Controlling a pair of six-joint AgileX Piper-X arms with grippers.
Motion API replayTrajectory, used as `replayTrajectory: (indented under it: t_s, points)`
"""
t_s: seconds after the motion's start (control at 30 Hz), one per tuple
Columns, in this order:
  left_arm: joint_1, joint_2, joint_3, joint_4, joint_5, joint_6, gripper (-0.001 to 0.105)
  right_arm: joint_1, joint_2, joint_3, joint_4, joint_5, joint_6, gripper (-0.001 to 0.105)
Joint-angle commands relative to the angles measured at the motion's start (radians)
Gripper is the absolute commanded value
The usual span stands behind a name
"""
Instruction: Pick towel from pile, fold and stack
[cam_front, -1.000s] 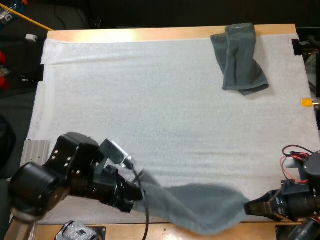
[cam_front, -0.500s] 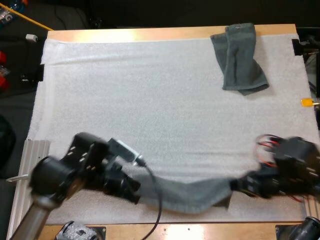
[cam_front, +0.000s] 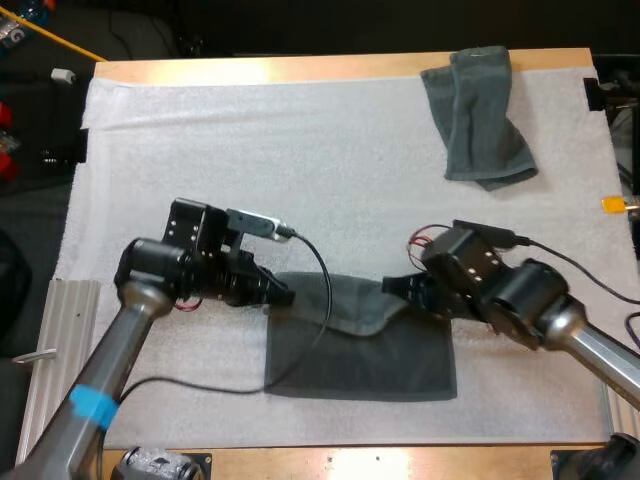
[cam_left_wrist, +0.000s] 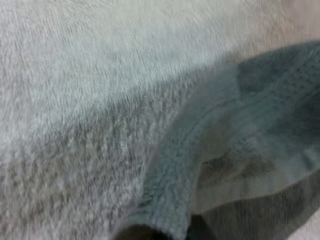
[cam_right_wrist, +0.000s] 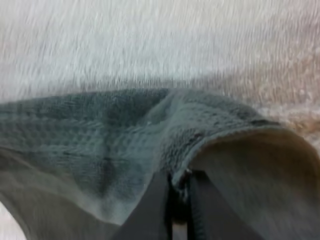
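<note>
A dark grey-green towel (cam_front: 360, 350) lies on the white mat (cam_front: 300, 170) near the front, its near half flat and its far edge lifted and folded toward the back. My left gripper (cam_front: 278, 296) is shut on the towel's far left corner (cam_left_wrist: 165, 200). My right gripper (cam_front: 396, 288) is shut on the far right corner, where its two black fingers (cam_right_wrist: 155, 210) pinch the hem (cam_right_wrist: 200, 145) between them. Both grippers hang well above the mat. A second towel (cam_front: 478, 115) lies crumpled at the back right.
Bare mat spreads across the middle and left of the table. The wooden table edge (cam_front: 300, 68) runs along the back. A metal rail (cam_front: 60, 310) sits at the mat's left side.
Both grippers have carried the towel's held edge away from the front edge toward the table's middle and closer together. The towel's near half now lies flat with its far edge still held up.
</note>
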Motion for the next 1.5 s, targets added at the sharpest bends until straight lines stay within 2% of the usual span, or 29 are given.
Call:
replayTrajectory:
  t_s: [0.0,0.17,0.33,0.43,0.53,0.63,0.7,0.77,0.8,0.87,0.93,1.0,1.07,1.13,1.2,1.37,1.4,1.47]
  points:
    - [0.008,0.018,-0.003,-0.030,0.029,-0.001,0.000,-0.004,0.014,-0.004,-0.036,0.015,0.024,0.000]
    - [0.042,0.109,-0.003,-0.091,0.038,-0.001,0.000,-0.042,0.064,-0.004,-0.084,0.058,0.108,0.000]
    - [0.080,0.161,-0.003,-0.139,0.050,-0.001,0.000,-0.086,0.080,-0.004,-0.110,0.063,0.109,0.000]
    - [0.096,0.181,-0.003,-0.162,0.094,-0.002,0.000,-0.111,0.087,-0.004,-0.125,0.049,0.109,0.000]
    - [0.099,0.198,-0.003,-0.186,0.122,-0.029,0.007,-0.136,0.093,-0.004,-0.127,0.014,0.121,0.003]
    - [0.099,0.207,-0.003,-0.207,0.142,-0.052,0.026,-0.168,0.096,-0.001,-0.143,-0.038,0.149,0.023]
    - [0.099,0.208,-0.003,-0.229,0.160,-0.074,0.043,-0.189,0.096,-0.001,-0.176,-0.062,0.164,0.045]
    - [0.099,0.208,-0.003,-0.267,0.189,-0.114,0.057,-0.199,0.096,-0.001,-0.218,-0.088,0.164,0.060]
    - [0.099,0.208,-0.003,-0.290,0.212,-0.143,0.062,-0.200,0.096,-0.001,-0.240,-0.099,0.161,0.062]
    - [0.099,0.208,-0.003,-0.339,0.270,-0.186,0.065,-0.199,0.091,-0.001,-0.269,-0.108,0.152,0.061]
    - [0.099,0.208,-0.004,-0.367,0.331,-0.206,0.064,-0.193,0.081,-0.002,-0.277,-0.123,0.127,0.057]
    - [0.101,0.206,-0.014,-0.347,0.388,-0.201,0.061,-0.180,0.058,-0.002,-0.268,-0.150,0.060,0.049]
    - [0.103,0.195,-0.014,-0.306,0.402,-0.176,0.059,-0.159,0.032,-0.002,-0.243,-0.152,0.022,0.043]
    - [0.103,0.175,-0.014,-0.261,0.384,-0.129,0.059,-0.143,0.003,-0.002,-0.212,-0.151,-0.008,0.036]
    - [0.103,0.140,-0.014,-0.195,0.328,-0.061,0.059,-0.119,-0.030,-0.002,-0.163,-0.147,-0.046,0.026]
    - [0.103,0.024,-0.014,-0.097,0.175,0.005,0.059,-0.062,-0.093,-0.002,-0.023,-0.110,-0.102,0.004]
    - [0.103,-0.007,-0.014,-0.083,0.150,0.011,0.059,-0.051,-0.102,-0.002,0.002,-0.105,-0.114,0.001]
    - [0.103,-0.061,-0.014,-0.052,0.108,0.036,0.059,-0.032,-0.114,-0.002,0.041,-0.102,-0.134,0.000]
